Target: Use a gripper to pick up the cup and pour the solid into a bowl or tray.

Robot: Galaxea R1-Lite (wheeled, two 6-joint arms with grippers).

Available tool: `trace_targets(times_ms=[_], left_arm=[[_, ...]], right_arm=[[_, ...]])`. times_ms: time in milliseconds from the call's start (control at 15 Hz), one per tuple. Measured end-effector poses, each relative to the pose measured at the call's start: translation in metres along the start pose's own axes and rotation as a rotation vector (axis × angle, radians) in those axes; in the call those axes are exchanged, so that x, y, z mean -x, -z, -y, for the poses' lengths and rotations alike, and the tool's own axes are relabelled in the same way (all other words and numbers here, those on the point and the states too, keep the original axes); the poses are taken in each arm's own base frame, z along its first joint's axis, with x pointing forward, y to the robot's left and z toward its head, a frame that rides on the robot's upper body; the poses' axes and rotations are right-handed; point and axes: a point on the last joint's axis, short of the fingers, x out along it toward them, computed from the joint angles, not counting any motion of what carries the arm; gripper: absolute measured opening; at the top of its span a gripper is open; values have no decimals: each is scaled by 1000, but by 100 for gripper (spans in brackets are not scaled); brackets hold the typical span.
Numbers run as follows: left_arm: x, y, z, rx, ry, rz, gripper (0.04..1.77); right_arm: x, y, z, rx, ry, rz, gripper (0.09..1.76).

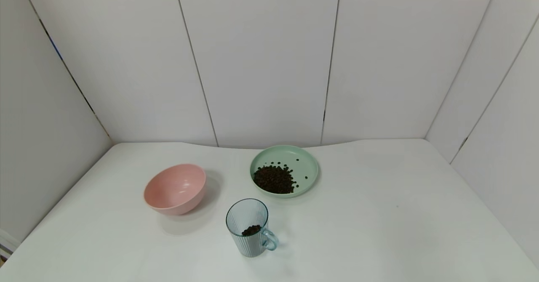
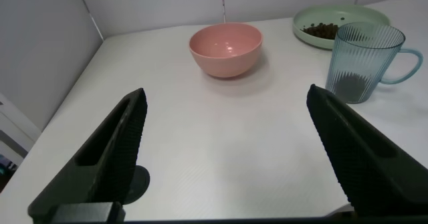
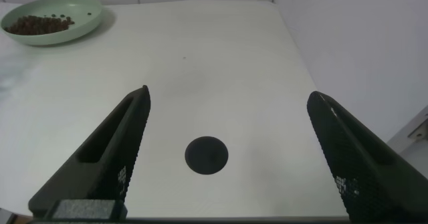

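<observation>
The ribbed blue-grey cup [image 1: 248, 228] stands upright near the table's front middle, its handle toward the right, with a few dark brown beans [image 1: 251, 230] at its bottom. It also shows in the left wrist view [image 2: 362, 61]. The pale green plate [image 1: 306, 162] behind it holds a pile of beans [image 1: 275, 179]; the plate also shows in the right wrist view [image 3: 80, 23]. Neither gripper shows in the head view. My left gripper [image 2: 227, 110] is open and empty above the table's left front. My right gripper [image 3: 229, 110] is open and empty above the table's right front.
A deeper pink bowl [image 1: 175, 188] stands left of the cup, also in the left wrist view [image 2: 225, 48]. A dark round mark [image 3: 206, 155] lies on the table below my right gripper. White walls close the table at the back and sides.
</observation>
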Motion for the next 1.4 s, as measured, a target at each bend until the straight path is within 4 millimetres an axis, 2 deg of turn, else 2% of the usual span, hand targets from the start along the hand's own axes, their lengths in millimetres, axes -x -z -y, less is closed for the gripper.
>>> trace_targets(times_ms=[333, 1400], left_arm=[[0, 7, 1, 84, 5, -64, 172], [0, 6, 1, 89, 4, -59, 172]], right_arm=[[0, 0, 0, 0, 0, 0, 171], [0, 0, 0, -1, 0, 1, 171]])
